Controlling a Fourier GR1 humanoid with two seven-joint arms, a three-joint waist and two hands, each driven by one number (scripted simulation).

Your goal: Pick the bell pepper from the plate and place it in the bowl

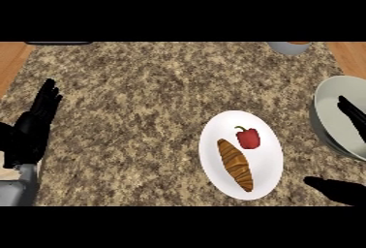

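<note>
Right hand (342,190) shows at the right edge with its fingers straight and spread away from the thumb, holding nothing. Its fingers (352,114) lie over the pale grey round bowl (330,131), and the thumb is lower, near the plate's lower right side. The small red bell pepper (248,138) lies on the white round plate (266,167), just beside the long brown croissant (236,165), and no hand touches it. So I judge the task to be at its beginning: the pepper is not yet grasped or lifted, and the bowl has no pepper inside. Left hand (32,128) rests open at the left edge, fingers up, well apart from the plate.
</note>
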